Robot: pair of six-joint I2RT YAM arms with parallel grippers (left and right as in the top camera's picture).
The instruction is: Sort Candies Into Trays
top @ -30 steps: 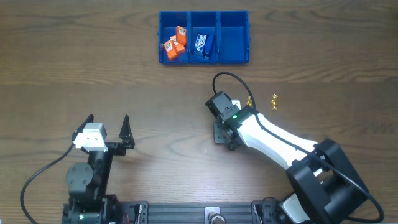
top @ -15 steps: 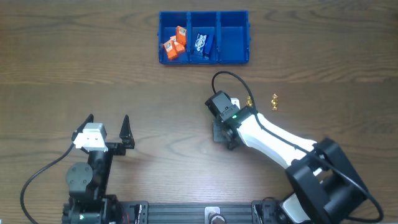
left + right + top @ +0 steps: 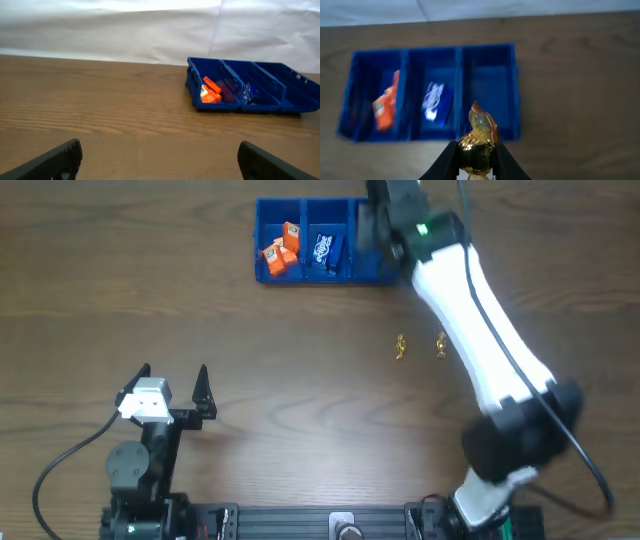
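Observation:
My right gripper is lifted near the blue three-bin tray at the table's far side. In its wrist view the gripper is shut on a gold-wrapped candy, just short of the tray's near wall. The right bin is bare, the middle bin holds a blue candy, and the left bin holds orange candies. Two more gold candies lie on the wood right of centre. My left gripper stands open near its base with nothing between its fingers.
The left wrist view looks across bare wood to the tray, with orange candies in its nearest bin. A white backdrop stands behind the table. Open wooden table surrounds the tray and the loose candies.
My right arm has swung from the table's middle up to the tray, carrying a gold candy. The left arm has not moved.

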